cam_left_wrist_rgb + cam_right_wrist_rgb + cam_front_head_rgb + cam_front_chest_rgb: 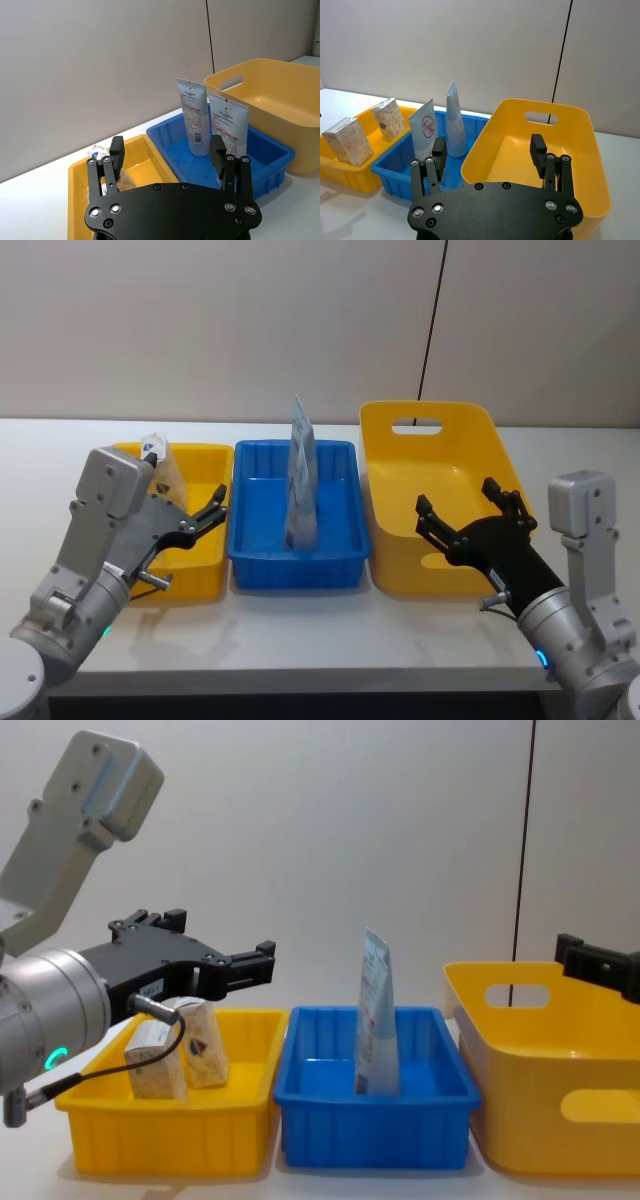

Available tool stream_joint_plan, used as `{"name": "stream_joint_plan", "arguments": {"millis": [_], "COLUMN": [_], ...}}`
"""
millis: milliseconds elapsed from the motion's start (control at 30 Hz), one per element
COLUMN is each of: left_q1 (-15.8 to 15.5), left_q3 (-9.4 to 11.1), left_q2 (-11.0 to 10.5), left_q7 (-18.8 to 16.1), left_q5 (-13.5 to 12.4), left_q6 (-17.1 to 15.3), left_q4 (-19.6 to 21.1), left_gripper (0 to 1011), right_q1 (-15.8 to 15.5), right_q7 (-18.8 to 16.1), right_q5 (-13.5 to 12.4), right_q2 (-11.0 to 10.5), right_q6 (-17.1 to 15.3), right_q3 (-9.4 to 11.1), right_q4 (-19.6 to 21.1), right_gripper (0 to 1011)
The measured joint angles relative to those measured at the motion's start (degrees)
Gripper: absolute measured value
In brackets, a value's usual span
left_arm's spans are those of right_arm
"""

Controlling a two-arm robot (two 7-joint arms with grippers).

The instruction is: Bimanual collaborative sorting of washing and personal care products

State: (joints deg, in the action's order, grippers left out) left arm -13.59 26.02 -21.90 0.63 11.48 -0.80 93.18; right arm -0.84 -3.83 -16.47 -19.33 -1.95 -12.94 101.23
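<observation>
Tubes [303, 480] stand in the middle blue tray [300, 573], packs [205, 1042] in the left yellow tray [170, 1130]. I hold the left gripper [208, 516] over that tray, the right gripper [455, 495] above the basket [400, 575], near rim, both fingers apart.

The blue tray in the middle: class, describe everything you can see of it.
The blue tray looks like moulded plastic: rectangular, with sloping walls and a rolled rim. It sits on the white table between the small yellow tray and the larger yellow basket, close beside both. Two white-and-pale-blue tubes stand inside it, crimped ends up. The open left gripper hovers above the yellow tray, the open right gripper near the basket; neither touches it.
</observation>
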Motion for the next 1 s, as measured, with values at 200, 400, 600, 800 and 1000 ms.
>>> {"name": "stream_joint_plan", "arguments": {"millis": [200, 400, 600, 800, 1000], "left_q1": [0.0, 0.1, 0.7, 1.9, 3.1], "left_q3": [0.0, -0.7, -2.0, -4.1, -6.1], "left_q2": [0.0, 0.0, 0.2, 0.8, 1.6], "left_q7": [0.0, 0.1, 0.1, -0.4, -1.5], "left_q5": [0.0, 0.4, 1.8, 4.1, 6.1], "left_q6": [0.0, -0.1, -0.8, -1.7, -3.6], "left_q4": [0.0, 0.3, 1.2, 2.4, 3.7], "left_gripper": [1001, 1001, 1001, 1002, 1002], "right_q1": [0.0, 0.0, 0.0, 0.0, 0.0], "right_q7": [0.0, 0.0, 0.0, 0.0, 0.0], "right_q5": [0.0, 0.0, 0.0, 0.0, 0.0], "right_q2": [0.0, 0.0, 0.0, 0.0, 0.0], "right_q6": [0.0, 0.0, 0.0, 0.0, 0.0], "right_q3": [0.0, 0.0, 0.0, 0.0, 0.0], "right_q4": [0.0, 0.0, 0.0, 0.0, 0.0], "right_gripper": [1002, 1002, 1002, 1002, 1002]}}
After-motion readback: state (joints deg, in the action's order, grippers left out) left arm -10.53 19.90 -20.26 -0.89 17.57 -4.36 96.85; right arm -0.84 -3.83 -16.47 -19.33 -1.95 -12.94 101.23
